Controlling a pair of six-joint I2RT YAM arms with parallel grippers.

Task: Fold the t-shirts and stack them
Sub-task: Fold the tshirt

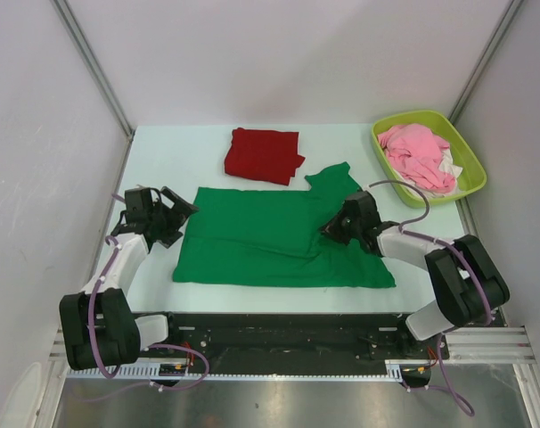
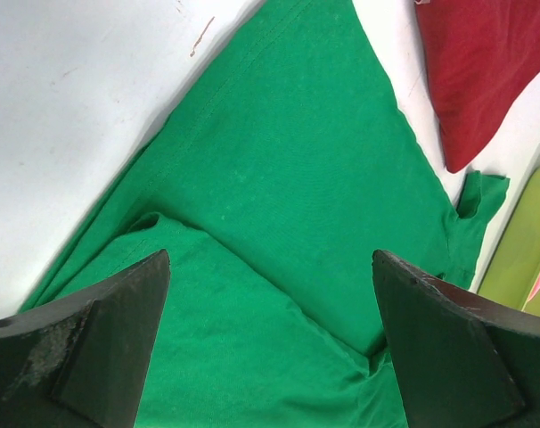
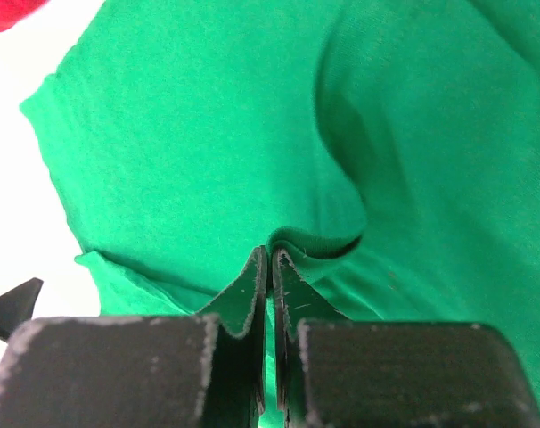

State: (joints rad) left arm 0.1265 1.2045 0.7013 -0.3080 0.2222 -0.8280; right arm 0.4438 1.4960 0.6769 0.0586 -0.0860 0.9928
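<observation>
Counts: one table [image 1: 163, 160], two t-shirts, one tub, two grippers.

Green t-shirt [image 1: 270, 236]: biggest item, spread mostly flat mid-table, near my bases. One short sleeve sticks out at its far right corner. Right side is rumpled, with a layer folded over.

Red t-shirt [image 1: 263, 154]: folded into a compact block just behind the green one, toward the far edge. The two are close but I can't tell if they touch.

Lime tub [image 1: 469, 153]: far right corner of the table. It holds a bunched pink garment [image 1: 417, 153] with a bit of white cloth [image 1: 446, 165] showing beside it on the right.

Right arm: reaches in from the right, wrist low over the green shirt's right part. Right gripper [image 3: 270, 259] has its fingers pressed together, pinching a raised ridge of green fabric at the tips.

Left arm: extended forward along the left side. Left gripper [image 1: 177, 220] sits at the green shirt's left edge near its far corner, jaws spread wide, holding nothing. Its wrist view looks across the green fabric toward the red shirt.
</observation>
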